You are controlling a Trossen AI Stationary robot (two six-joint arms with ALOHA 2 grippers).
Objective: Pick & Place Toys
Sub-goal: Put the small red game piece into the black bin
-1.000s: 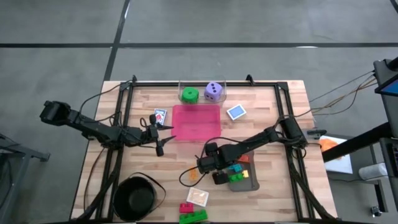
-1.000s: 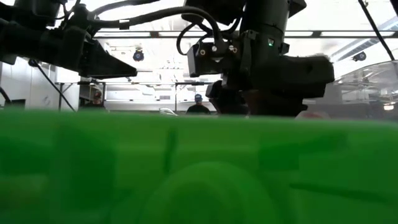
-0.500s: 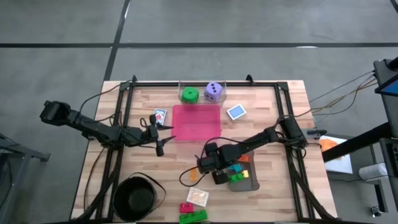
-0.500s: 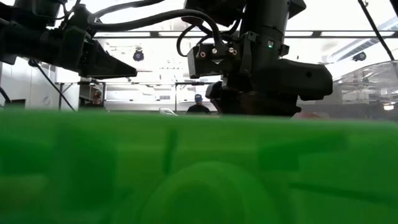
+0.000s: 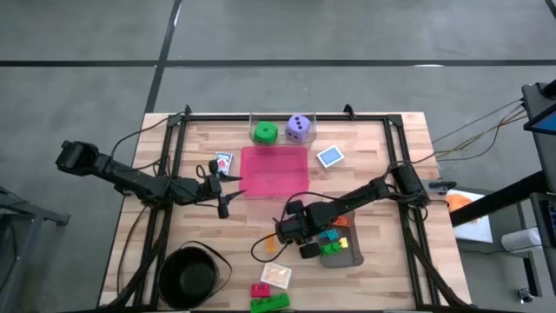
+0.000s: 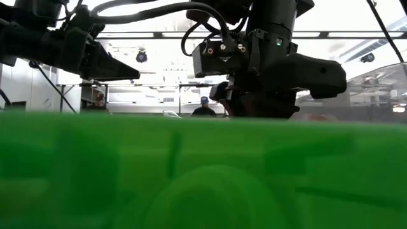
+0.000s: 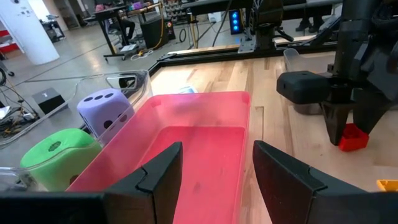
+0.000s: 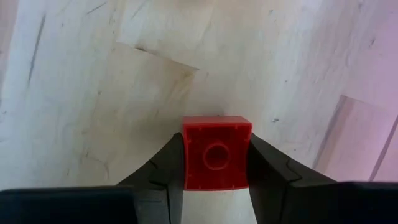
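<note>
Red brick (image 8: 217, 152) pinched between the right gripper's (image 5: 310, 249) fingers (image 8: 166, 167), low over bare wood of the tabletop (image 5: 373, 143), just beside the grey tray (image 5: 352, 257). Seen also from the left wrist as a red block (image 7: 353, 137) under dark fingertips, near a small orange piece (image 7: 387, 185) lying flat on the wood.

Left gripper (image 5: 225, 193) hovering at the pink tray's (image 5: 274, 170) near-left corner, fingers (image 7: 158, 172) spread, nothing between them.

Green die (image 5: 265, 132) and purple die (image 5: 298, 128) side by side in the clear tray (image 5: 257, 117), touching the pink tray's far edge. Blue card (image 5: 329, 156) lying flat to the right of the pink tray; another card (image 5: 224, 162) to its left, beside the left arm.

Green, blue and orange bricks (image 5: 331, 242) heaped in the grey tray. Orange card (image 5: 277, 276) near the front edge, with a red brick (image 5: 260, 289) and a green brick (image 5: 270, 303) just in front of it. Black bowl (image 5: 190, 276) at the front left corner.

Low view mostly blocked by a green blur (image 6: 203, 172); both arms dark above it.
</note>
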